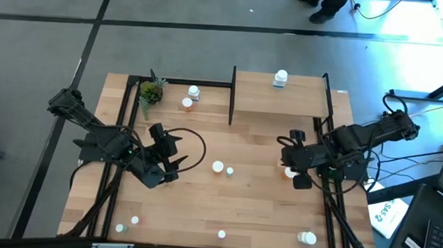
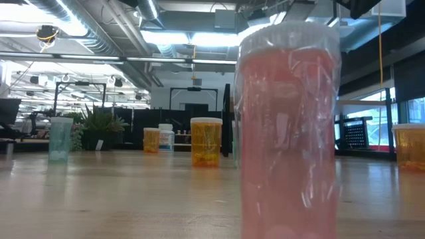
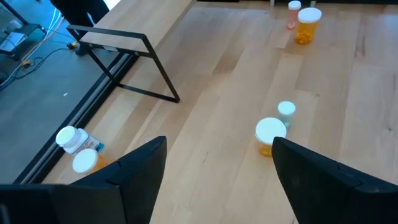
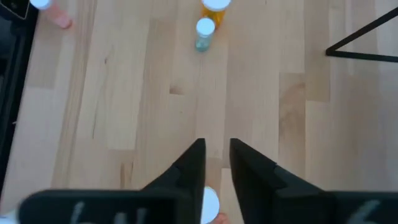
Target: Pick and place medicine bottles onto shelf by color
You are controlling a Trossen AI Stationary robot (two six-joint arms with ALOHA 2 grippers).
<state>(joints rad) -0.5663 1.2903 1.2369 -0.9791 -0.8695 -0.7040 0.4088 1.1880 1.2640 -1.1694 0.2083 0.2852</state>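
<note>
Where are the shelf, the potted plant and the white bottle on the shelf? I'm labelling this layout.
shelf (image 1: 298, 105): high view, bare wood board.
potted plant (image 1: 150, 93): high view, its leaves.
white bottle (image 1: 281, 78): high view, its cap.

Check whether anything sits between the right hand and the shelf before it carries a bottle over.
Nothing visible blocks that path. The right hand hangs over an orange bottle just in front of the shelf, with only bare tabletop between. One white bottle already stands on the shelf.
</note>
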